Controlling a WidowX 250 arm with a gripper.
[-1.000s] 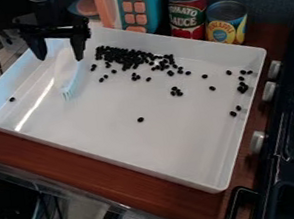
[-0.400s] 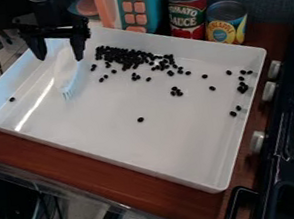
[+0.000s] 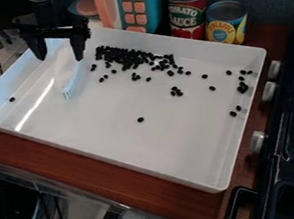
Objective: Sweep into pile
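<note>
The black gripper (image 3: 59,52) hangs over the upper left of the white tray, open, its two fingers well apart. Just below and between them, a white brush (image 3: 66,72) with pale blue bristles lies in the tray; whether the gripper touches it I cannot tell. A dense cluster of black beans (image 3: 128,57) lies along the tray's back wall. Looser beans (image 3: 176,91) are scattered to the right of it, several of them by the right wall. Single beans lie near the middle (image 3: 140,119) and at the far left (image 3: 12,99).
The white tray (image 3: 150,167) has raised walls and stands on a brown wooden counter (image 3: 82,163). Behind it are a tomato sauce can (image 3: 187,12), a yellow can (image 3: 226,23) and a teal and pink toy (image 3: 138,4). A black stove (image 3: 288,134) with knobs borders the right side.
</note>
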